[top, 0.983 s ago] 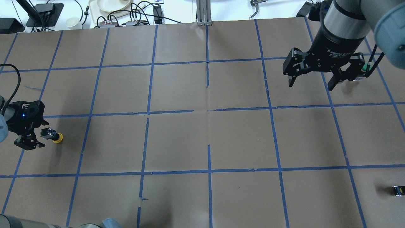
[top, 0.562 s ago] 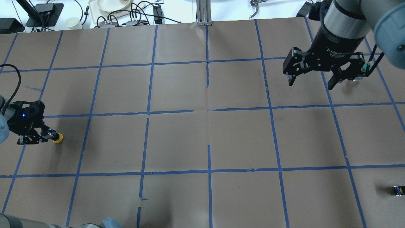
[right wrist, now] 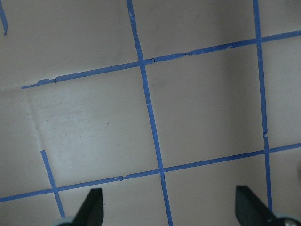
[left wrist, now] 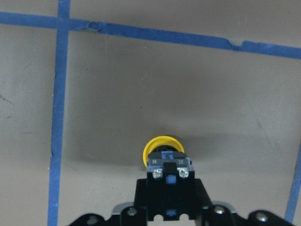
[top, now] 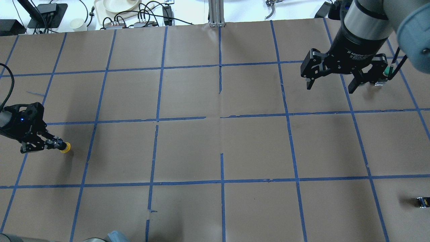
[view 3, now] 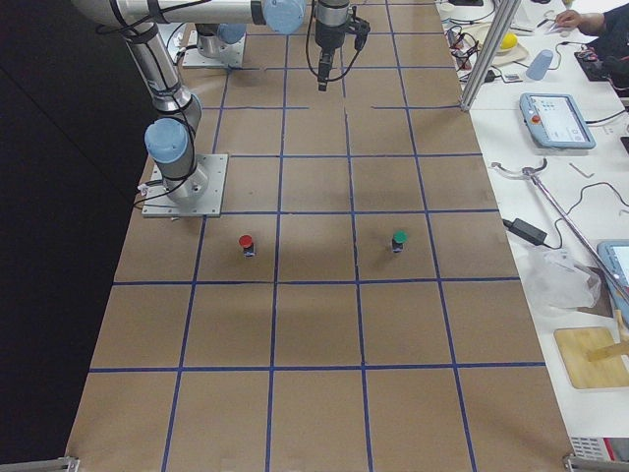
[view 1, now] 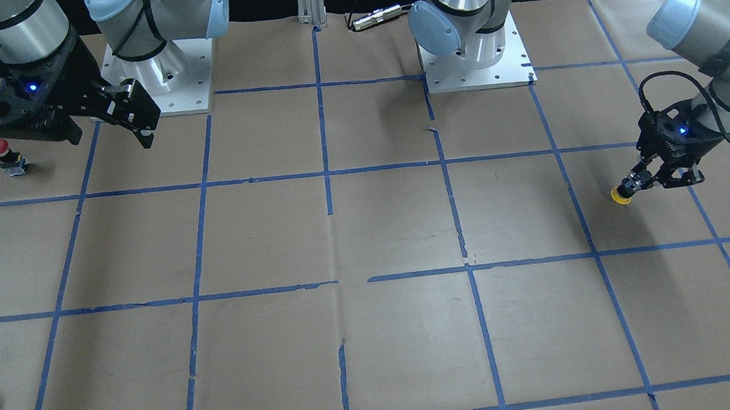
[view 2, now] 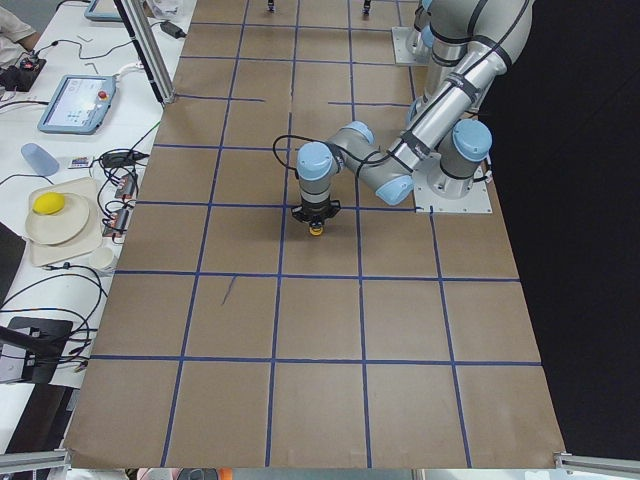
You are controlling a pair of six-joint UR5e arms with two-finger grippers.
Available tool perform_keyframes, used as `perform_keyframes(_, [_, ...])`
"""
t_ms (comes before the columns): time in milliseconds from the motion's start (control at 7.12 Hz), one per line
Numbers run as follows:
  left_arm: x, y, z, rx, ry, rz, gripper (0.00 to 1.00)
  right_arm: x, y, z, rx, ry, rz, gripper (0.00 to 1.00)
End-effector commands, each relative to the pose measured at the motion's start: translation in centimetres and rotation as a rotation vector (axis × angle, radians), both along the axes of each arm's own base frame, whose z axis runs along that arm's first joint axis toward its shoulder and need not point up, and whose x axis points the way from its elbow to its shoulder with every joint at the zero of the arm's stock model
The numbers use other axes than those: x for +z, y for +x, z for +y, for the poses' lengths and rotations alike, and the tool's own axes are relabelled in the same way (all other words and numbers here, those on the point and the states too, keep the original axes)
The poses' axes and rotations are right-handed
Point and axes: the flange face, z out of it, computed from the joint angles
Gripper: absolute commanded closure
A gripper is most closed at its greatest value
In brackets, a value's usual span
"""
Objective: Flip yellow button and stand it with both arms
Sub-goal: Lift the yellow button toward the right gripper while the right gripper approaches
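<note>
The left gripper [top: 51,145] sits low over the table [top: 188,148] at the robot's far left, clenched on the grey-and-black switch body of the yellow button [top: 64,147]. The button points roughly straight down in the grasp, its round yellow cap sticking out past the fingertips toward the table. In the left wrist view the switch body, with its 2 small screws and blue insert, fills the gap between the jaws, and the yellow cap [left wrist: 162,149] shows beyond it over bare brown paper, with a soft shadow beneath; whether the cap touches the paper cannot be told. The front-facing view shows the same grasp [view 1: 642,184], the cap [view 1: 621,195] inside a square of the blue tape [top: 158,94] grid, near no line. The right gripper [top: 330,88] hangs well above the table on the far right side, released and holding nothing, its 2 fingers [right wrist: 91,208] spread wide over a tape crossing. A red button [view 1: 1,151] stands just below it, and a green button [view 3: 399,239] stands 1 square away.
</note>
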Motion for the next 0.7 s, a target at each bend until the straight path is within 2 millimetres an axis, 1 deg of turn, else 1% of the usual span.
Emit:
perform_keyframes(0, [4.4, -4.0, 2.1, 0.156, 0.048, 0.157, 0.75, -0.1, 0.1, -0.1, 0.005, 0.003, -0.005, 0.00])
perform_keyframes(140, [5.5, -6.1, 2.5, 0.281, 0.073, 0.256, 0.75, -0.3, 0.1, -0.2, 0.002, 0.004, -0.013, 0.00])
perform_keyframes(281, [6.7, -9.6, 2.3, 0.362, 0.123, 0.264, 0.75, -0.4, 0.0, -0.3, 0.009, 0.007, -0.014, 0.00])
perform_keyframes(421, [9.6, -15.5, 1.9, 0.445, 0.195, 0.300, 0.75, -0.7, -0.1, -0.7, 0.002, 0.010, -0.016, 0.00])
perform_keyframes(562, [12.4, -19.5, 1.1, 0.569, 0.255, 0.379, 0.75, -0.8, -0.1, -1.0, -0.008, 0.013, -0.020, 0.00])
